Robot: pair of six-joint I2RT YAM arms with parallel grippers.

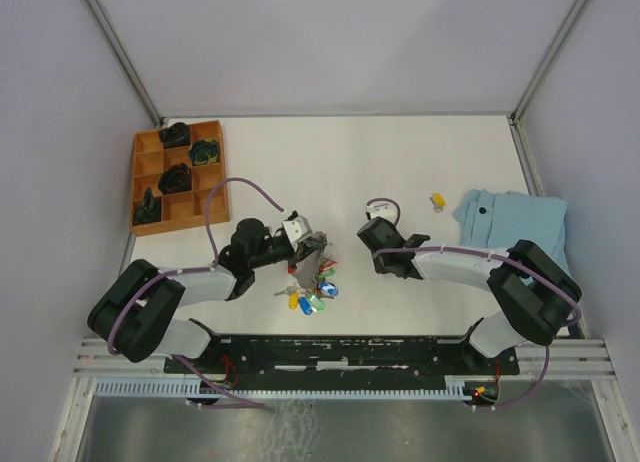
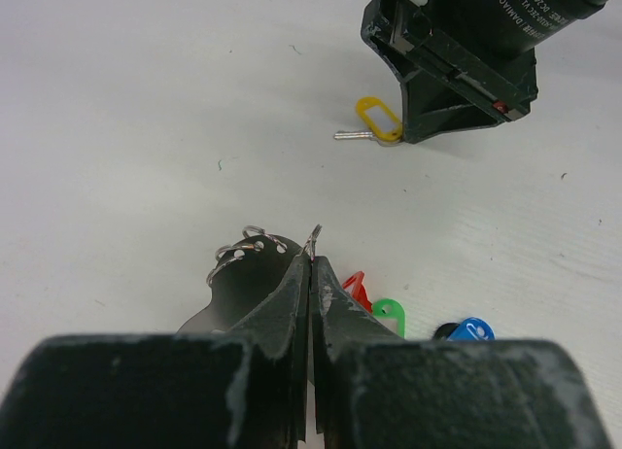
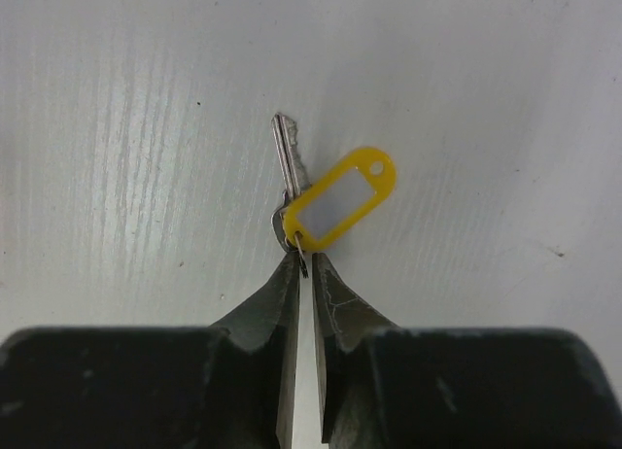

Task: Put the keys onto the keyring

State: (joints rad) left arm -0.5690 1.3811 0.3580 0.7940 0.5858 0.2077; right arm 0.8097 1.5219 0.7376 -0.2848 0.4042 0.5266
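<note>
**Right wrist camera finds pincer nipping yellow key**

Right wrist view, looking straight down: the right pincer point(image 3: 303, 259) has its jaws drawn almost together, only a slim gap left. The small wire loop of the yellow-tagged key point(image 3: 335, 198) is caught between the tips. The key lies flat on the white surface point(image 3: 117, 128), its blade pointing away from the pincer and its tag angled up to the right.

In the left wrist view, the left pincer point(image 2: 311, 262) is clamped tight, fingers pressed together on a thin wire of the keyring point(image 2: 243, 257). The keyring's dark flap and silver loops show just left of the fingers. The other keys point(image 2: 389, 311), with red, green and blue tags, peek out low on the right side of the fingers.

From the top view, both pincers sit near each other around the middle of the surface, with the tagged bunch below the left one toward the near edge. An orange tray point(image 1: 137, 177) with dark objects in its compartments stands at far left. A blue cloth point(image 1: 510, 222) lies at right, a small yellow item point(image 1: 437, 200) just beside it.
</note>
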